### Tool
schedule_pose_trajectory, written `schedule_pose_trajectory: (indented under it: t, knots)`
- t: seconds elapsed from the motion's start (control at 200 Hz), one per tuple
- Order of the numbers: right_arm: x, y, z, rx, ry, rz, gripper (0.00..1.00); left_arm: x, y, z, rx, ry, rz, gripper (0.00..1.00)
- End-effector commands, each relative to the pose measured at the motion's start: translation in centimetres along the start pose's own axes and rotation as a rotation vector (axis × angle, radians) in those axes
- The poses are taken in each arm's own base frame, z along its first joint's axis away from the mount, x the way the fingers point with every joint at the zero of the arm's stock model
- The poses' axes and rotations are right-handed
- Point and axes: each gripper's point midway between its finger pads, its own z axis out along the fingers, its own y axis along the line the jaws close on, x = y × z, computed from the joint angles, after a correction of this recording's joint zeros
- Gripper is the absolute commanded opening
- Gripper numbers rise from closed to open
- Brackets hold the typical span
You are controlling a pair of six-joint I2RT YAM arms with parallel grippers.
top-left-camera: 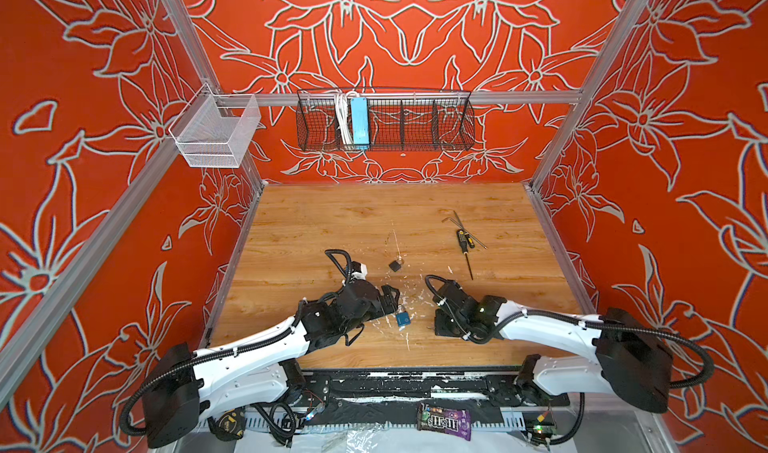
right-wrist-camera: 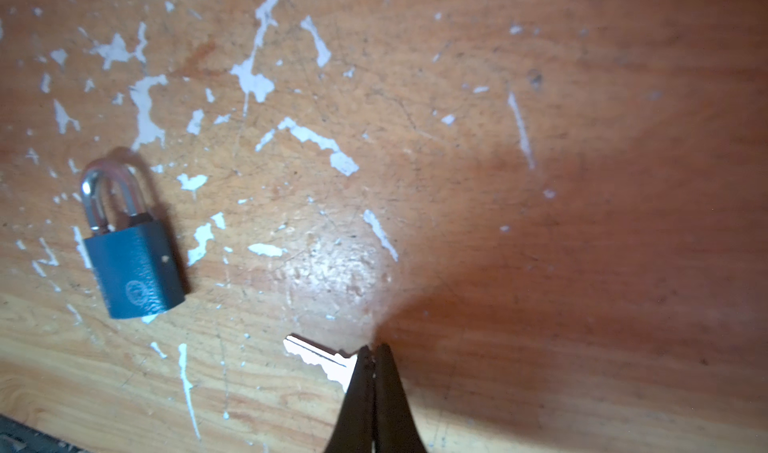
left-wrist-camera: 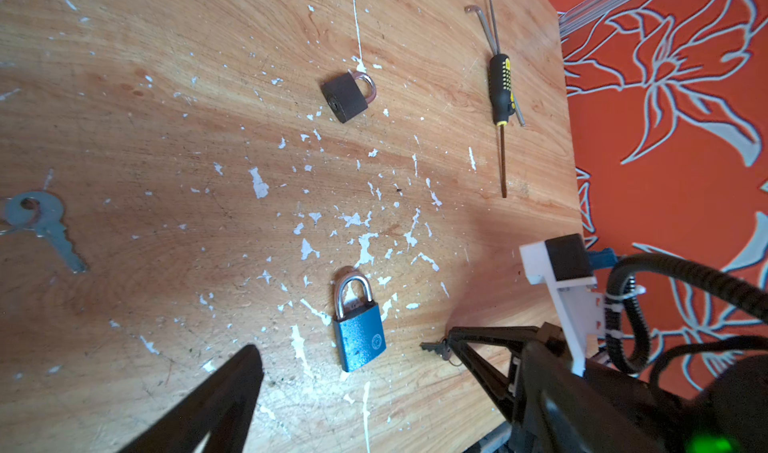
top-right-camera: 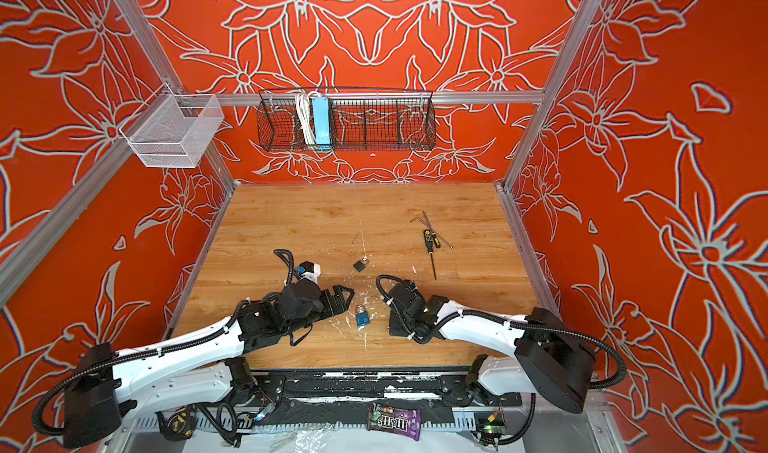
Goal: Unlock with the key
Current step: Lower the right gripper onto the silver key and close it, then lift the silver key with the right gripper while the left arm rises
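A blue padlock lies flat on the wooden table, its shackle closed. My right gripper is shut on the bow of a small silver key. The key's blade sticks out sideways toward the padlock, a short way from it. The left wrist view shows the same key at the right gripper's tip, low over the wood beside the padlock. My left gripper stands wide open just left of the padlock, holding nothing; one of its fingers shows.
A black padlock lies farther back. A second silver key rests on the table, seen only in the left wrist view. A screwdriver and hex keys lie back right. The table has chipped white patches.
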Motion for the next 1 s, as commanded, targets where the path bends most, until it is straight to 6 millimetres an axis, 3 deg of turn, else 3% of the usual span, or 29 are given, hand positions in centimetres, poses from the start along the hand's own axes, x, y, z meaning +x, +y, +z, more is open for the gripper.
schedule_pose_trajectory:
  t: [0.0,0.335,0.696,0.716,0.821,0.991]
  knots:
    - [-0.1,0.4,-0.1,-0.022,-0.008,0.015,0.0,-0.8,-1.4,-1.2,0.048,-0.023,-0.042,0.97]
    - [-2.1,2.6,-2.3,-0.166,-0.081,0.07,0.0,-1.2,-3.0,-1.8,0.109,-0.015,-0.131,0.97]
    - [-4.8,2.3,-6.9,-0.302,-0.214,0.158,0.0,-1.8,-7.3,-2.3,0.267,0.022,-0.253,0.97]
    - [-5.0,2.2,-7.2,-0.306,-0.226,0.159,0.0,-1.4,-7.1,-1.5,0.246,0.035,-0.253,0.97]
    - [-5.4,1.6,-8.4,-0.304,-0.259,0.163,0.0,-1.6,-8.0,-1.5,0.269,0.048,-0.287,0.97]
    - [-6.4,2.7,-10.4,-0.363,-0.313,0.108,0.0,-1.5,-9.5,-0.9,0.318,0.081,-0.358,0.97]
